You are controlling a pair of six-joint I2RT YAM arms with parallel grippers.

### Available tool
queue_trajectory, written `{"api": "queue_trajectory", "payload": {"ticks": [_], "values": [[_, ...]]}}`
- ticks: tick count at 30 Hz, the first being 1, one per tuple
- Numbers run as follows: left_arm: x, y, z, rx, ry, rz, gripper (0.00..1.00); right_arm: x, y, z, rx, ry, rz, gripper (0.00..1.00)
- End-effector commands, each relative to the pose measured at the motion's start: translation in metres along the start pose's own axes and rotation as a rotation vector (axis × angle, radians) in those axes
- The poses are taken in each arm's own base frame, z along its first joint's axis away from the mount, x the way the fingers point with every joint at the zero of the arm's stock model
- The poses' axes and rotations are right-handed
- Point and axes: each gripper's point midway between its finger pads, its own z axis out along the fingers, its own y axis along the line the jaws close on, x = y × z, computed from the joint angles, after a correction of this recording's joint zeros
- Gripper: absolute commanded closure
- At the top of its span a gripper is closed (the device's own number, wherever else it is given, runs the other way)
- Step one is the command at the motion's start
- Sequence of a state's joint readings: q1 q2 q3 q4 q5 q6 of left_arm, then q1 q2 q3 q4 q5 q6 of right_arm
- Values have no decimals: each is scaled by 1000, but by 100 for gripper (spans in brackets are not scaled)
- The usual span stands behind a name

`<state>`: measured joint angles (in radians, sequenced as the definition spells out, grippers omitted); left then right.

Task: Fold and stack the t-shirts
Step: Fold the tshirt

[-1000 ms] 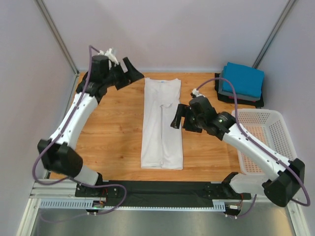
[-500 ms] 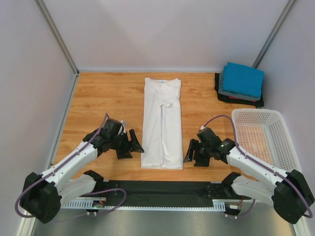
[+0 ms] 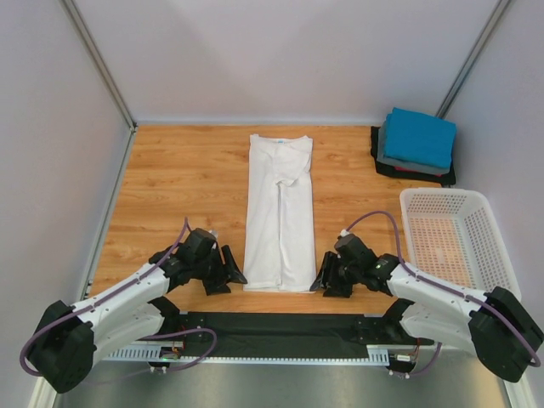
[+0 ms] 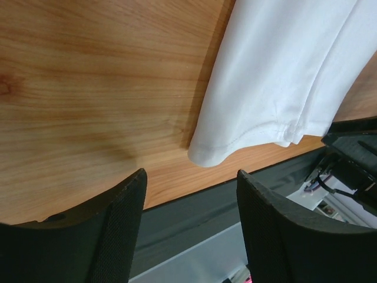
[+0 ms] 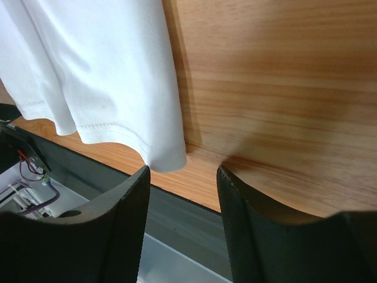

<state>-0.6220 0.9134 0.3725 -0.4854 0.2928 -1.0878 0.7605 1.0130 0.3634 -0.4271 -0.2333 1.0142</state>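
Note:
The white t-shirt (image 3: 280, 208) lies flat on the table, folded lengthwise into a long strip running from far to near. My left gripper (image 3: 235, 270) is open and empty, just left of the shirt's near left corner (image 4: 206, 154). My right gripper (image 3: 320, 282) is open and empty, just right of the near right corner (image 5: 165, 158). Neither touches the cloth. A stack of folded shirts sits at the far right, with the blue one (image 3: 420, 136) on top of a grey one (image 3: 408, 163) and a black one (image 3: 380, 140).
A white perforated basket (image 3: 489, 229) stands at the right edge of the wooden table (image 3: 187, 187). The black front rail (image 3: 280, 325) runs just below the shirt's hem. Grey walls enclose the left, back and right.
Both arms have swung down to the near edge of the table, the left from the far part and the right from over the middle. Both open grippers now sit beside the shirt's near corners. The shirt has not moved.

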Motion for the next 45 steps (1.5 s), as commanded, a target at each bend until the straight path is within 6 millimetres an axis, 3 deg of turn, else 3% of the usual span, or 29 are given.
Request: {"api": "queue_trajectory", "payload": {"ticks": [1,8,21,27,28,29,32,39,44,45], "values": [[-12,-14,4,44,-61,-25,31,-13,18,6,-57,-62,17,50],[-14,-10,14,5,-57,1,37,-7,7,13,-5,-52,27,54],[-9,0,22,-57,-39,-4,46,-11,7,20,33,-50,5,74],[-10,-3,21,-69,-33,3,71,-13,13,19,42,-41,0,87],[-9,-1,22,-81,-27,3,90,-13,14,18,43,-42,0,89],[-9,-1,21,-92,-22,2,100,-15,15,17,44,-44,3,94],[-11,-3,18,-108,-24,18,100,-17,23,13,36,-48,0,100],[-33,-43,-5,-70,-80,79,100,-24,44,-5,1,-65,8,100],[-62,-80,-31,-74,-165,147,100,-51,63,-25,-11,-116,-2,100],[-69,-85,-34,-85,-187,159,100,-66,73,-33,-30,-148,5,100]]}}
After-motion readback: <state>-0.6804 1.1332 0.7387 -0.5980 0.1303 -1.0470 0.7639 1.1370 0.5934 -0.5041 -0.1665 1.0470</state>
